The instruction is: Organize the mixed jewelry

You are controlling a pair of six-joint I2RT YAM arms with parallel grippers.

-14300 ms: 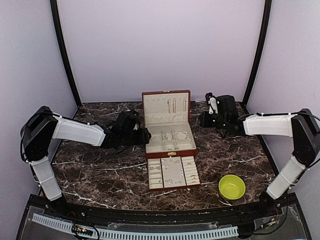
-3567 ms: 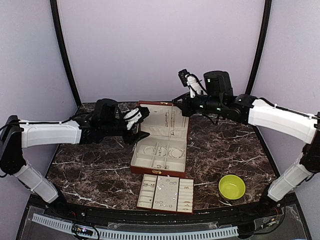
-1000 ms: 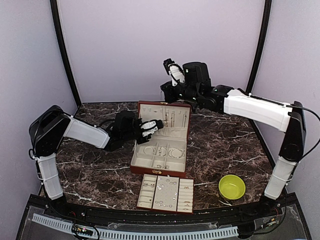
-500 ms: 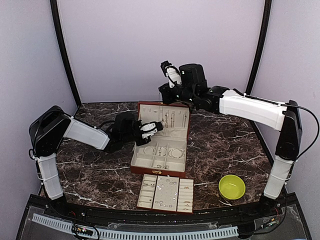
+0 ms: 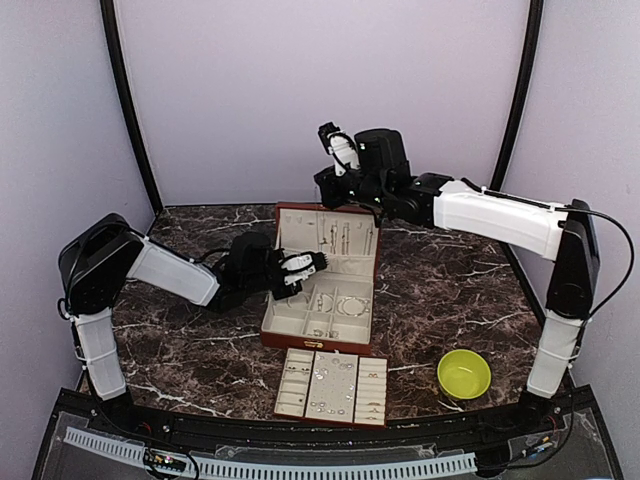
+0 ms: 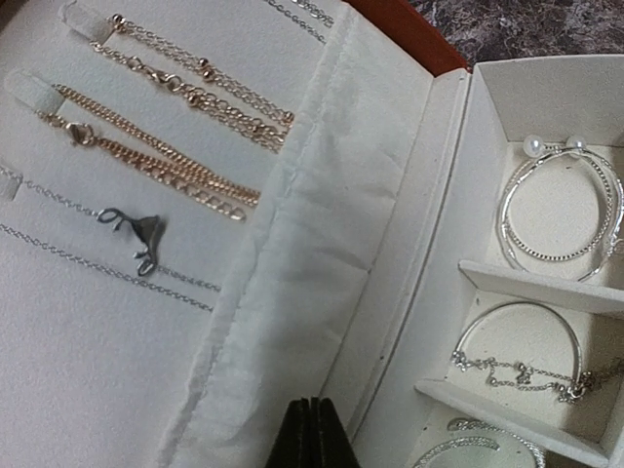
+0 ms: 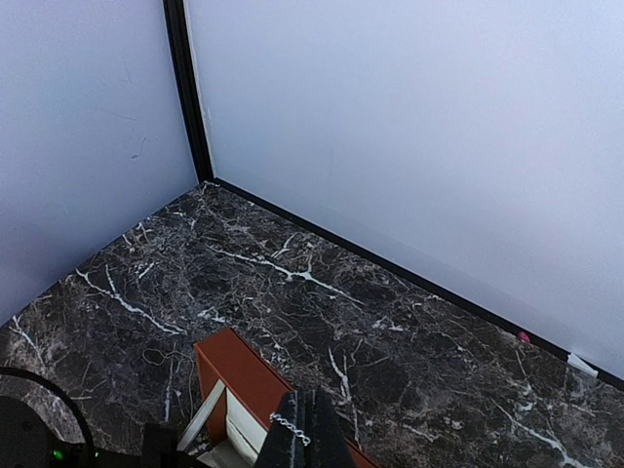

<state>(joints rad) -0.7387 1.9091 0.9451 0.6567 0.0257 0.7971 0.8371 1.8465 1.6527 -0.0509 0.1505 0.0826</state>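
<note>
**Mixed jewelry** (image 5: 332, 372): tiny silvery pieces. They lie scattered over the cream-lined compartment tray (image 5: 330, 424). The tray sits flat on the dark marbled counter (image 5: 180, 340), just in front of the reddish-brown box (image 5: 310, 343).

**Thin silvery chain** (image 7: 290, 426): a short run of links shows at the tip of the right pincer (image 7: 304, 405), whose fingers are pressed together on it. This pincer is held high, above the box's raised lid (image 5: 327, 232).

**Left pincer** (image 6: 310, 419): fingers pressed together, with nothing seen between them. It sits low over the cream fabric fold where the lid meets the base, towards the box's left side.

**Lid lining:** gold chains (image 6: 156, 136) and a fine silver chain (image 6: 132, 229) with a small pendant, laid in rows.

**Box compartments:** hoops (image 6: 561, 210) with pearl ends in one; a bangle (image 6: 522, 361) with a linked chain across it in the next.

**Yellow-green bowl** (image 5: 464, 376): on the counter to the right of the tray, well apart from it.
</note>
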